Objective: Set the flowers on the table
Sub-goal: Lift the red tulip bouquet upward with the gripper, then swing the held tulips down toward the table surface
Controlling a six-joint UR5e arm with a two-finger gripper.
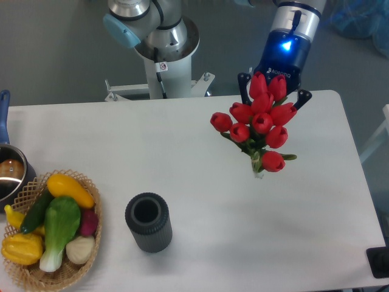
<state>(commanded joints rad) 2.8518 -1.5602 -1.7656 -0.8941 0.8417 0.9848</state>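
- Nearest the camera, where the white table (200,243) met the lower edge of the view, a wicker basket (36,277) sat at the left corner, heaped with a yellow squash (70,190), a bok choy (59,228), a yellow pepper (21,248) and other vegetables, well apart from my work.
- Just right of the basket stood a dark ribbed cylinder vase (148,222), upright with its mouth open to the ceiling and nothing in it; I judged it the sort of holder a bunch like mine would stand in.
- At the left edge a pot (11,176) with a blue handle was partly cut off by the frame.
- Farther back and to the right were the flowers (261,125), red tulip buds with green stems, the stem tips pointing down toward the tabletop; whether they hung above it or touched it, I could not tell.
- Behind the buds my pincer (275,96) showed a dark finger on each side of the bunch, and I judged it clamped on the flowers near the top, which kept the bunch tilted instead of lying flat.
- So the placing looked unfinished: lowering and letting go remained.
- Farthest back stood a robot pedestal (164,55).
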